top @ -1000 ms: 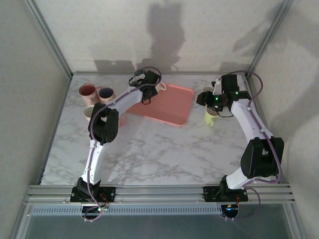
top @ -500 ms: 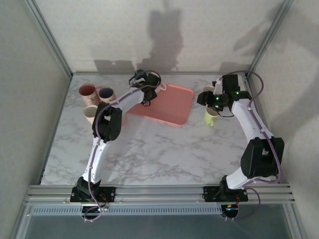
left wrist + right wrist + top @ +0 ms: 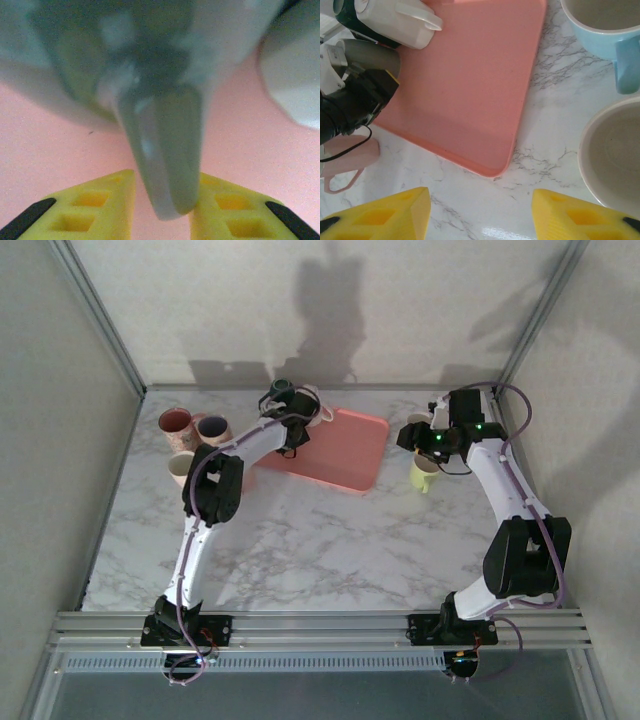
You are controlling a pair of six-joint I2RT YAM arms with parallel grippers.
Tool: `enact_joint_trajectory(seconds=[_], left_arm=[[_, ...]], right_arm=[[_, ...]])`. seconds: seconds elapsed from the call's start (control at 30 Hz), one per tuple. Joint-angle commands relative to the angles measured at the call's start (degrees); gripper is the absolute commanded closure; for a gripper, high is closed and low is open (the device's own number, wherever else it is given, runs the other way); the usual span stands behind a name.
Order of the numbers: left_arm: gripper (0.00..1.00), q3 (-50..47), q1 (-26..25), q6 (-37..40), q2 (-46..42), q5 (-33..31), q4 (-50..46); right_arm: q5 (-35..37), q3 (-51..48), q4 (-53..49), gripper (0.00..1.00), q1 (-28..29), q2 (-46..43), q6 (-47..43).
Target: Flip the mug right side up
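Observation:
A dark green mug [image 3: 283, 390] sits over the far left corner of the pink tray [image 3: 340, 452]. In the left wrist view its blurred body [image 3: 140, 45] looms close, and its handle [image 3: 165, 150] runs down between my yellow fingers [image 3: 105, 200]. My left gripper [image 3: 165, 175] is closing around that handle. How far the mug is tilted I cannot tell. A white mug [image 3: 400, 17] stands on the tray beside it. Over the marble off the tray's near right corner, my right gripper [image 3: 479, 192] hangs open with nothing in it.
A light blue mug [image 3: 605, 30] and a cream mug [image 3: 615, 155] stand upright right of the tray. Three mugs [image 3: 190, 435] cluster at the far left of the table. A pink mug [image 3: 350, 155] lies by the tray's left edge. Frame posts and walls enclose the table.
The left wrist has come down and turned, bringing the dark green mug into sight at the tray's far corner. The right arm has barely moved.

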Motion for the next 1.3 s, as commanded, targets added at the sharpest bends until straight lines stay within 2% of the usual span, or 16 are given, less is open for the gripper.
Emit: enact_joint_trajectory(seconds=[0.0, 0.13, 0.3, 0.47, 0.73, 1.27], left_arm=[[0.68, -3.7, 1.8, 1.8, -5.2, -1.9, -0.2], [0.67, -6.7, 2.0, 4.7, -7.7, -1.9, 2.0], [0.56, -7.6, 1.8, 10.2, -8.7, -1.6, 4.6], [0.52, -7.4, 1.6, 14.3, -8.8, -1.9, 5.2], [0.57, -6.5, 1.8, 16.1, -7.6, -3.2, 3.5], [0.71, -6.8, 2.7, 19.0, -6.9, -2.2, 6.3]], right_arm=[[-0.7, 1.1, -0.6, 0.44, -0.3, -3.3, 1.0], [-0.4, 0.2, -0.4, 0.44, -0.3, -4.3, 1.7], [-0.4, -0.6, -0.3, 0.44, -0.3, -4.7, 2.3], [0.1, -0.5, -0.7, 0.44, -0.3, -5.0, 2.0], [0.0, -0.2, -0.6, 0.44, -0.3, -4.7, 2.4], [0.1, 0.8, -1.4, 0.44, -0.3, -4.9, 2.9]])
